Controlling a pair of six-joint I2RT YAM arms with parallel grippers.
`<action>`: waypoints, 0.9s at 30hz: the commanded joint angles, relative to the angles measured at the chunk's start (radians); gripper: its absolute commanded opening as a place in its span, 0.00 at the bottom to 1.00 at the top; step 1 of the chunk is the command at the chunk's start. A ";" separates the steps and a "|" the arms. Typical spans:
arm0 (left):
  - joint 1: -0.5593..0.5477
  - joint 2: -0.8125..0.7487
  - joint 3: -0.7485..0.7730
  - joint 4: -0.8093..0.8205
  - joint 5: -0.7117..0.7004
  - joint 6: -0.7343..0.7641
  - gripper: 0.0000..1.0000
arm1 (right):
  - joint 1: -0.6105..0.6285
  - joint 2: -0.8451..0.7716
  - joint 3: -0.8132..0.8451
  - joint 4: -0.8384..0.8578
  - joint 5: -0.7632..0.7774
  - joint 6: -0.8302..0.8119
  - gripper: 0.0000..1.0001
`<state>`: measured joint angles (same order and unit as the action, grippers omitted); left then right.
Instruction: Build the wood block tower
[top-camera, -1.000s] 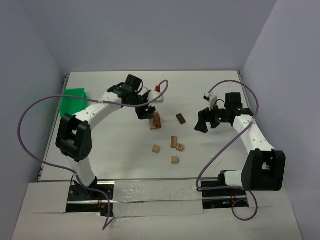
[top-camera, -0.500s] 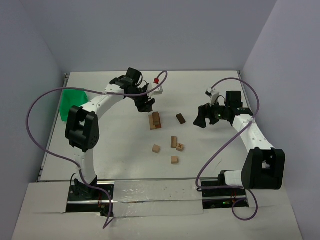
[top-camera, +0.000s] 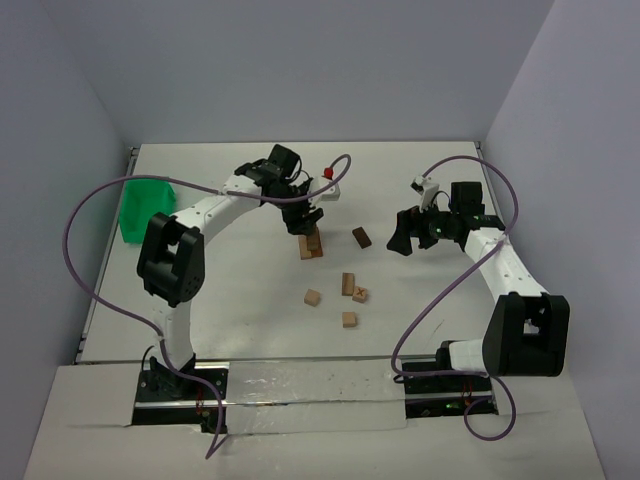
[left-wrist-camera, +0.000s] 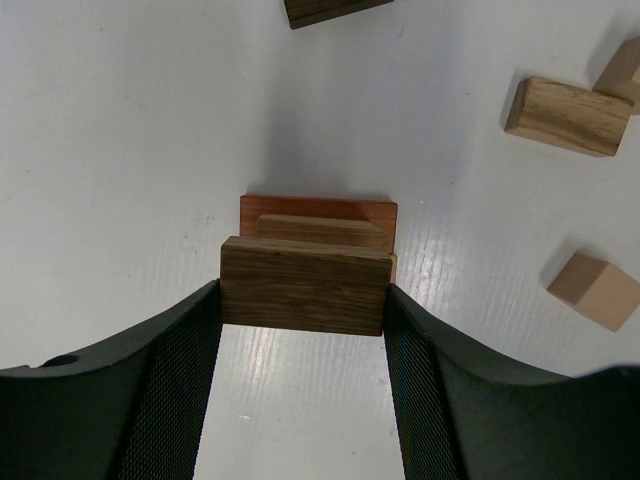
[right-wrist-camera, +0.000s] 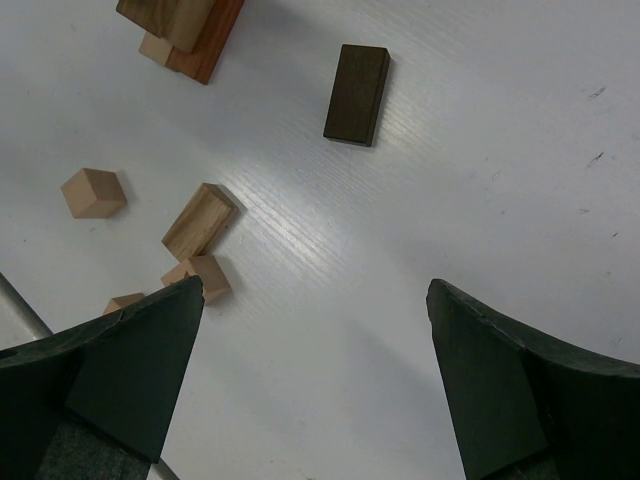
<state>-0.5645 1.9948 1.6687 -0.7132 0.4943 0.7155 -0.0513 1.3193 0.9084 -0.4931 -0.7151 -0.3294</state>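
My left gripper (top-camera: 305, 216) is shut on a brown wood block (left-wrist-camera: 305, 285) and holds it just above the tower (top-camera: 312, 243). The tower is a short stack with a reddish base block (left-wrist-camera: 318, 209) and a tan block (left-wrist-camera: 320, 228) on it. My right gripper (top-camera: 403, 238) is open and empty, hovering right of the dark brown block (top-camera: 361, 237), which also shows in the right wrist view (right-wrist-camera: 356, 80). Loose tan blocks lie nearer: a cube (top-camera: 313, 297), a bar (top-camera: 348, 282), the X block (top-camera: 359, 294) and another cube (top-camera: 349, 319).
A green tray (top-camera: 145, 205) stands at the far left edge. A small white part with a red knob (top-camera: 328, 185) sits on my left wrist. Purple cables loop over both arms. Walls close the table on three sides.
My left gripper drew back from the tower, then swung right and now hangs over it with the brown block. My right gripper shifted slightly left and stays open.
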 joint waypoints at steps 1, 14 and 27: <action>-0.004 0.013 0.003 0.028 -0.004 -0.023 0.40 | -0.002 -0.005 -0.006 0.036 0.003 0.010 1.00; -0.025 0.028 -0.009 0.032 -0.046 -0.033 0.47 | -0.002 0.006 -0.005 0.039 0.002 0.010 1.00; -0.026 0.053 0.000 0.035 -0.054 -0.042 0.50 | -0.001 0.011 -0.005 0.037 0.000 0.012 1.00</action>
<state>-0.5838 2.0373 1.6573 -0.7048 0.4374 0.6857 -0.0513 1.3277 0.9081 -0.4866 -0.7151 -0.3290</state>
